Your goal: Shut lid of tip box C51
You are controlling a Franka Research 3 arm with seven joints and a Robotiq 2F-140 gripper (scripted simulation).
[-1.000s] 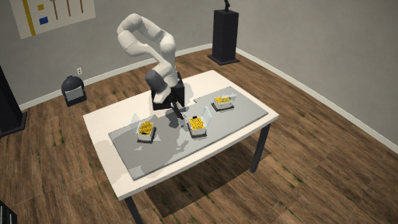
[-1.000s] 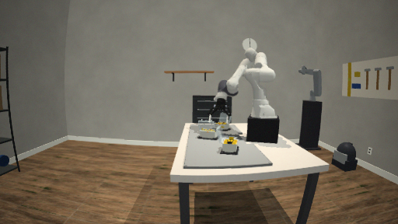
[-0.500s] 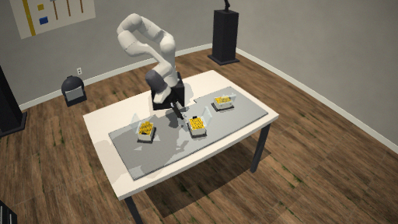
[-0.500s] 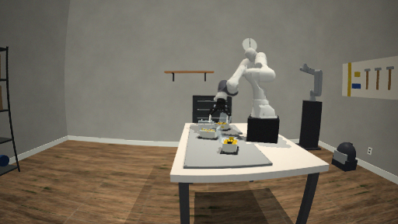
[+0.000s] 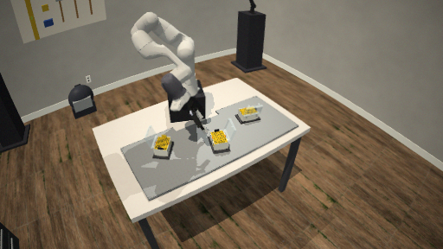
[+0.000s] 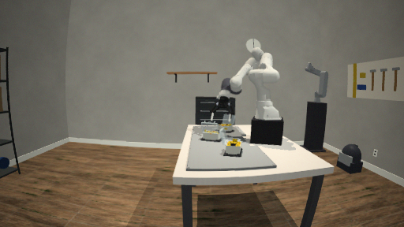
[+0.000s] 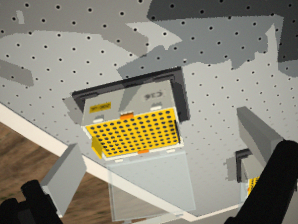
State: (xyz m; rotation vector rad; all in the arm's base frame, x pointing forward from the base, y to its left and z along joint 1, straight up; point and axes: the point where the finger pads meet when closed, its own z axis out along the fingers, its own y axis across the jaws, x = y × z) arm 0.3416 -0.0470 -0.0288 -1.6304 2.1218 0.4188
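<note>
Three tip boxes with yellow inserts stand on the grey mat, each with its clear lid up: a left one [image 5: 162, 145], a middle one [image 5: 219, 139] and a right one [image 5: 249, 111]. My gripper [image 5: 200, 121] is open and empty, hovering just behind the middle box. In the wrist view my gripper [image 7: 157, 140] frames one box [image 7: 133, 132]. This box's open lid [image 7: 149, 185] lies away from my wrist camera and its stickered front wall [image 7: 127, 102] faces it. The sticker text reads C16, so this box is not C51. A second box's corner [image 7: 252, 185] shows at the right edge.
My black base block [image 5: 187, 105] stands on the white table behind the mat. Each box sits on a dark holder plate [image 7: 129, 86]. The table edge and the wood floor show at the lower left of the wrist view.
</note>
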